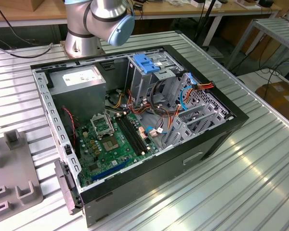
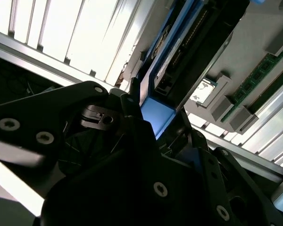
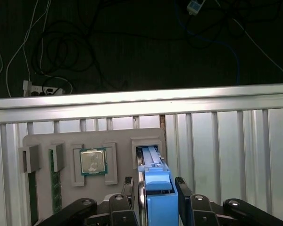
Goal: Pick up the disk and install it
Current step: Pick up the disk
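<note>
Between the two dark fingers of the gripper stood the disk, turned on its edge, with its blue bracket toward the camera in the first wrist view. One finger lay against each side of the bracket, so the gripper was clamped on the disk. The far end of the disk sat at a slot of the grey holder, just beside a processor chip and near a memory stick. The holder lay on the slatted metal table. At the exterior view's left the holder was well apart from the open computer case, and the arm stood behind the case.
</note>
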Available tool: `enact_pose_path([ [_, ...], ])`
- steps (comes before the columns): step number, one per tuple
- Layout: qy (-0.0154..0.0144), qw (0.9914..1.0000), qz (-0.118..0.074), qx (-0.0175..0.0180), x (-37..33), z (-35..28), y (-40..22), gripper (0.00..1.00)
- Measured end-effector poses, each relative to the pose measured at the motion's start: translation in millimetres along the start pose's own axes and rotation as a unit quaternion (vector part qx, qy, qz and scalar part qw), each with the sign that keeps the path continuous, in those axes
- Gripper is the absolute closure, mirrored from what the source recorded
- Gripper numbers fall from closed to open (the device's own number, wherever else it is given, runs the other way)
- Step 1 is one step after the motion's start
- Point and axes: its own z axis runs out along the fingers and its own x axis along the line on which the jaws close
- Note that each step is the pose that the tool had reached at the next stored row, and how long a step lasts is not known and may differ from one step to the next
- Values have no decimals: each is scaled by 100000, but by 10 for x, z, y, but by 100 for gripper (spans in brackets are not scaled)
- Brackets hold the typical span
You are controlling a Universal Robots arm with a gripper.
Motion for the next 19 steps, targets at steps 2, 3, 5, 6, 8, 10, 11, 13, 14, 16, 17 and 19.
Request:
enact_pose_path([
  [2, 4, 100000, -2, -3, 0, 0, 0, 61],
  [3, 3, 100000, -1, -4, 0, 0, 0, 63],
  [5, 1, 100000, -2, -2, 0, 0, 0, 63],
  [6, 2, 100000, -1, -3, 0, 0, 0, 63],
  [8, 2, 100000, -1, 0, 0, 1, 0, 63],
  [10, 2, 100000, -2, -1, 0, 1, 0, 63],
  [11, 1, 100000, -2, -1, 0, 1, 0, 63],
  [13, 2, 100000, -3, -2, 0, 1, 0, 63],
  [14, 0, 100000, 0, -1, 0, 2, 0, 63],
  [16, 2, 99999, -340, 2, 2, 3, 0, 63],
  [17, 9, 99997, -716, -4, 4, 3, -1, 63],
  [19, 33, 99990, -1396, -26, 8, 2, 0, 63],
])
